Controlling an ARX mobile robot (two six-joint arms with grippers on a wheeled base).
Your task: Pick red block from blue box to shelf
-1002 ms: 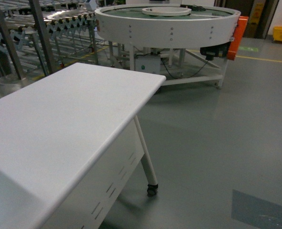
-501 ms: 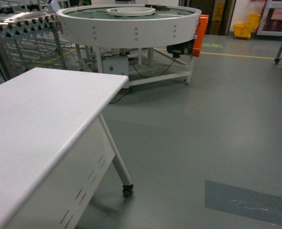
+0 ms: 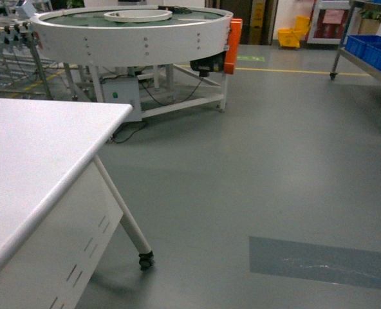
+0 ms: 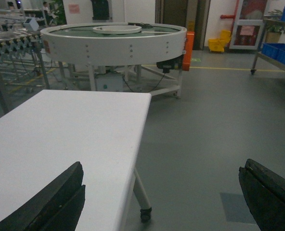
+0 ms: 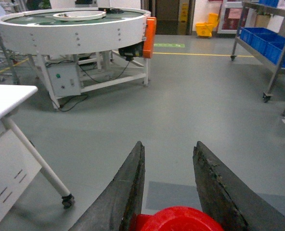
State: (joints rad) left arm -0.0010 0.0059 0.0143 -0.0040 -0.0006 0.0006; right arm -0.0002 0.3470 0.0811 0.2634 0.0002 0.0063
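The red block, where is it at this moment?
The red block shows only in the right wrist view, at the bottom edge, gripped between the right gripper's two dark fingers above the grey floor.

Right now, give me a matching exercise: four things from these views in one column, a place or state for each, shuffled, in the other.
Things:
1. red block
2. left pincer
3. white table
4. shelf

Places or states:
A. far right of the head view, blue crates on it
B. jaws wide apart, nothing between them
C. left of the head view, on castor legs
D. clamped between the right pincer fingers

Pairs: 1-D, 2-B, 3-C, 4-A
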